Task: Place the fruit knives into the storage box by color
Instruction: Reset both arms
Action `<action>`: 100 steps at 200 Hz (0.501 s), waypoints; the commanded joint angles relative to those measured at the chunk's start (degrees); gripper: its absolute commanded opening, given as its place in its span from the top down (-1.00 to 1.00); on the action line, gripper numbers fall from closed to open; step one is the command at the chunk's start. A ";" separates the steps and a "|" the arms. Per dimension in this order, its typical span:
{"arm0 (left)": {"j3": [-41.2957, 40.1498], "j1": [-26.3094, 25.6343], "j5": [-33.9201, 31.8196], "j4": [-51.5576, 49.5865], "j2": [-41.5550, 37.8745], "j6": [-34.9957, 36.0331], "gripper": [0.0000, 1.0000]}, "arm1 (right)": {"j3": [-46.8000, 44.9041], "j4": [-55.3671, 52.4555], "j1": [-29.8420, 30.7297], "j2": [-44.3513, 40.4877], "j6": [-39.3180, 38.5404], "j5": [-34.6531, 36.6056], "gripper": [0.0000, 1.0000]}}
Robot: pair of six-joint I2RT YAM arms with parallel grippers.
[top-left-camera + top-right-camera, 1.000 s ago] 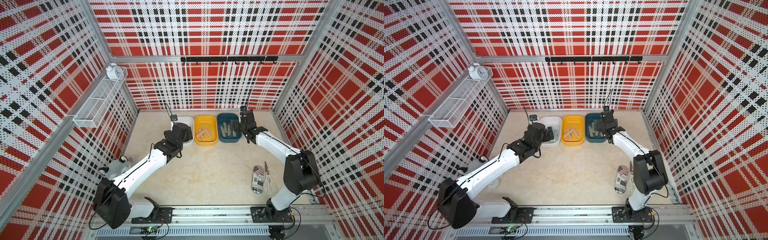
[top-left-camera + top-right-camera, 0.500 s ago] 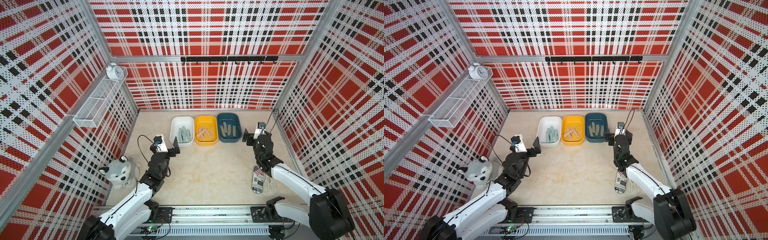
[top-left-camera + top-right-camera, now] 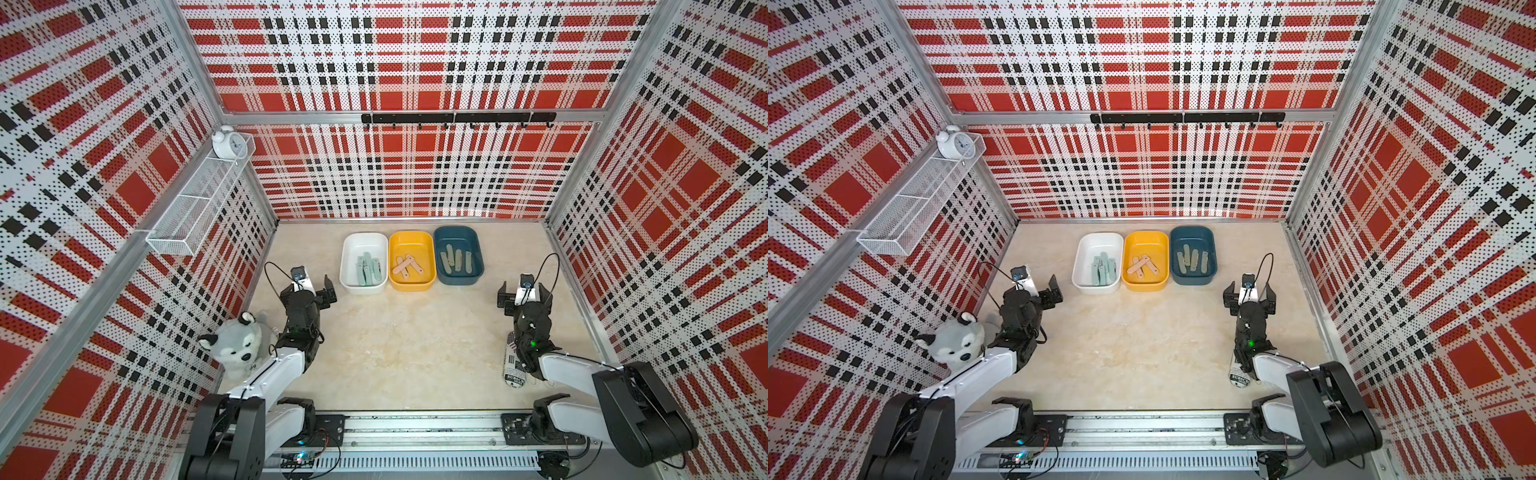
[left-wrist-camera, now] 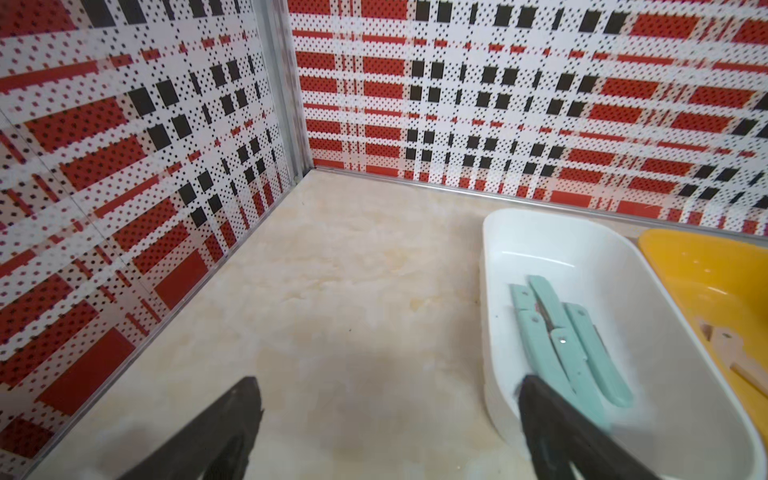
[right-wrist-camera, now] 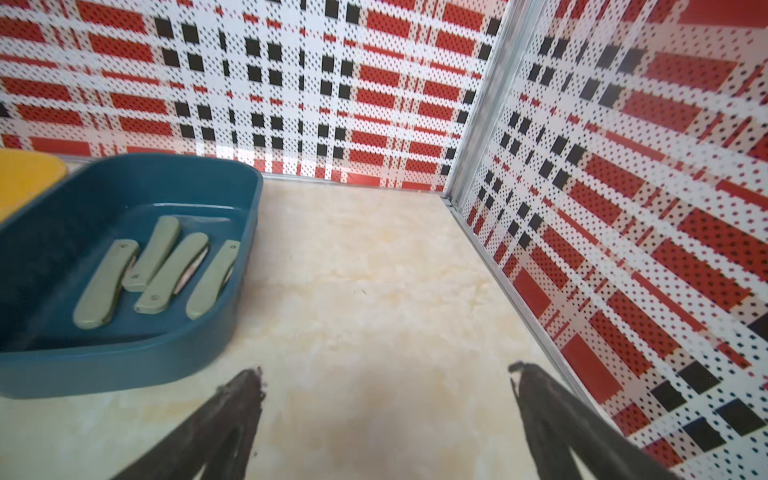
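Observation:
Three storage boxes stand in a row at the back of the table in both top views. The white box holds mint-teal fruit knives. Peach ones lie in the yellow box, and sage green ones in the dark blue box. My left gripper is open and empty, well above bare table just left of the white box. On the right, my right gripper is also open and empty, over bare table to the right of the blue box.
A husky plush sits by the left wall beside my left arm. A newspaper-print cylinder lies under my right arm at the front right. A wire shelf with a white clock hangs on the left wall.
Both arms have pulled back from the boxes toward the front, the left from the white box and the right from the blue one. Both grippers stayed open.

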 commanded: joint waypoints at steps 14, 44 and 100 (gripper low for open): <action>-2.45 4.11 4.47 11.79 5.50 1.44 -0.97 | 2.50 4.37 -2.33 4.81 0.48 -4.77 -0.99; -2.35 6.09 5.91 20.42 12.18 -0.46 -0.97 | 4.09 5.22 -5.13 6.97 2.60 -8.96 -0.99; -1.85 8.37 10.92 31.44 19.19 -1.87 -0.97 | 8.55 5.41 -10.16 14.57 7.03 -18.80 -0.99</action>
